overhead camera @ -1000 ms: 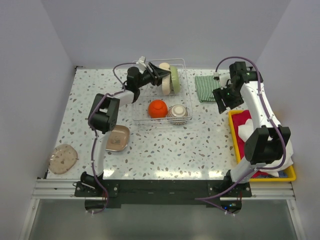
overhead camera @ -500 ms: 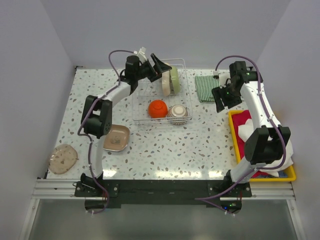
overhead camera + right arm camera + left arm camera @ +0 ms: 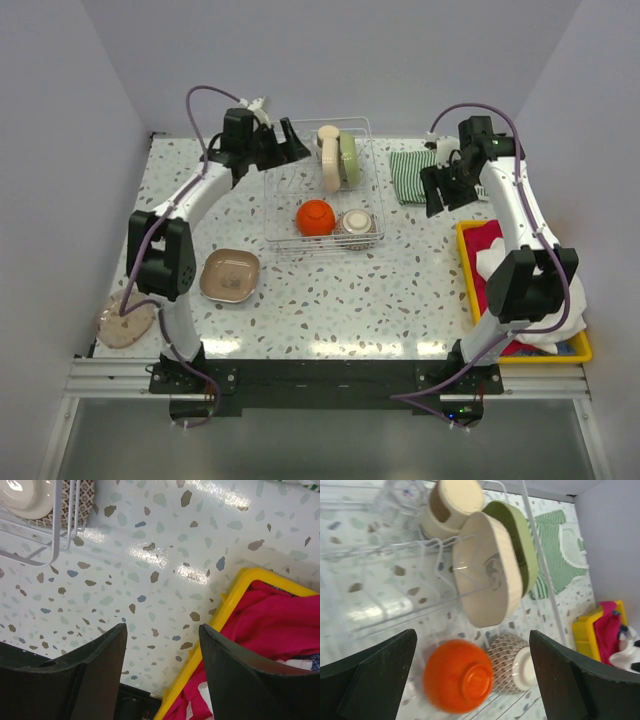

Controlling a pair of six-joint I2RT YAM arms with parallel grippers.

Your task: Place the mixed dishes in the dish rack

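Left arm and right arm outstretched; left fingers wide apart and right fingers part open, both empty.

A white table flecked with grey, brown and blue chips is seen across the middle of the top view. It is enclosed by a plain pale grey back wall at the upper edge and by a left wall and a right wall at the sides. Bright patches of glare are cast on the glossy top near its lower edge, where a silver metal rail is fixed, and a dull grey surface is shown below it at the bottom of the frame.
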